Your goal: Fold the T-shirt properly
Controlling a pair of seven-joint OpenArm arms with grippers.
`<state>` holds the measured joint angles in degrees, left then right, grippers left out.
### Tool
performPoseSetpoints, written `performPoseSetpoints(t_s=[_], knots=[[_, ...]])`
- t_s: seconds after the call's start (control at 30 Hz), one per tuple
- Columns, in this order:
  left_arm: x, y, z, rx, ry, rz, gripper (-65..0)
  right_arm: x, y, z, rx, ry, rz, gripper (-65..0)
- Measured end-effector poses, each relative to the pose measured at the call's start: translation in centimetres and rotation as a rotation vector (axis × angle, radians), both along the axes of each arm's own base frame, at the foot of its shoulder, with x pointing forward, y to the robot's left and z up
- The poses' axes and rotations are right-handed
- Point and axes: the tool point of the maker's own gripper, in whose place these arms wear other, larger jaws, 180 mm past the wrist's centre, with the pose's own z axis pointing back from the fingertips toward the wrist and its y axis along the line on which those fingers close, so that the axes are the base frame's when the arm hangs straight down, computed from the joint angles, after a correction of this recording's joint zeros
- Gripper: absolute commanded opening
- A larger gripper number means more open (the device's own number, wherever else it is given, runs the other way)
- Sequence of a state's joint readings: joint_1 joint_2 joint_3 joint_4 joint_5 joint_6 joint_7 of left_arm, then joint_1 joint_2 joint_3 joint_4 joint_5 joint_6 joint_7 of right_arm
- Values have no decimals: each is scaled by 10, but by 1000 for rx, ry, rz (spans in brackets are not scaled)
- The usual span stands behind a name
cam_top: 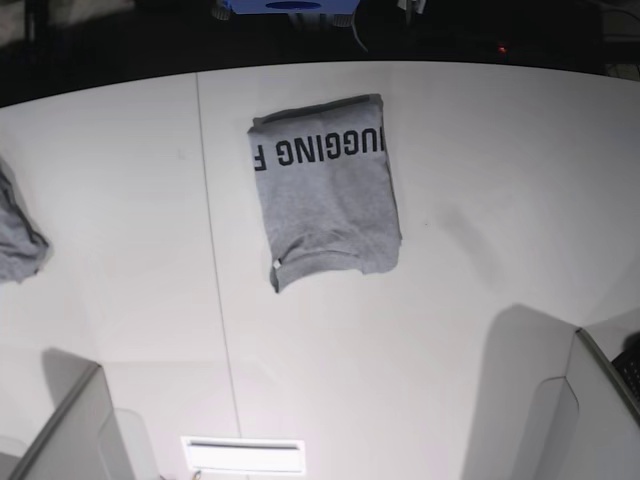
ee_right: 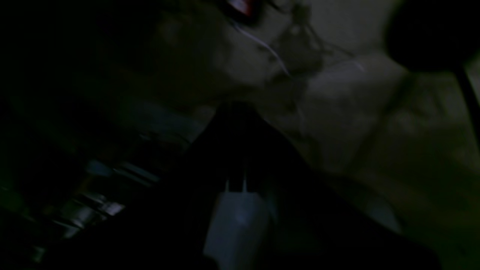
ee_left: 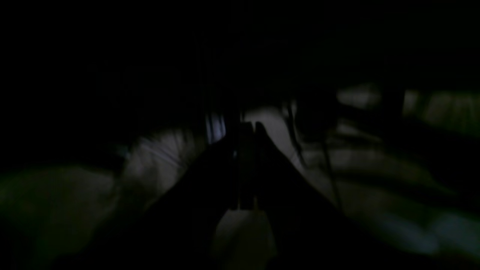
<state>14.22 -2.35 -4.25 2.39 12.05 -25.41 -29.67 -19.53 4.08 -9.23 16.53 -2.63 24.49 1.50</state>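
Both wrist views too dark to tell how the jaws stand or whether anything is held. Farther out on the white surface (cam_top: 480,330), folded T-shirt (cam_top: 327,195) lying flat (black lettering along its far edge), well apart from the grey cloth lump (cam_top: 15,235) at the edge

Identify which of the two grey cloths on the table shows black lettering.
The folded T-shirt near the table's far middle; bold black letters cross its far end. The grey cloth at the left edge shows none.
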Motion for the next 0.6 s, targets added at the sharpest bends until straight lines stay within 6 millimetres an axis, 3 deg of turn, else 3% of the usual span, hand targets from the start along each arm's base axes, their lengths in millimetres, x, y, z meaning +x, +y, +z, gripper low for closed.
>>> performPoseSetpoints(t_s=[0.1, 0.23, 0.3, 0.4, 0.5, 0.6], knots=[[-12, 16, -10, 79, 97, -91, -650, 7, 30, 0, 49, -37, -47, -650], [9, 56, -17, 253, 41, -112, -650, 23, 49, -3, 67, -69, -77, -650], [15, 60, -18, 282, 29, -109, -650, 48, 45, -11, -9, -145, -170, -650], [14, 58, -18, 274, 30, -115, -650, 76, 19, -20, -143, -229, -271, -650], [7, 62, -17, 281, 43, -105, -650, 73, -7, -23, -227, -236, -274, -650], [7, 63, -17, 283, 44, -104, -650, 75, -18, -23, -237, -241, -261, -650]])
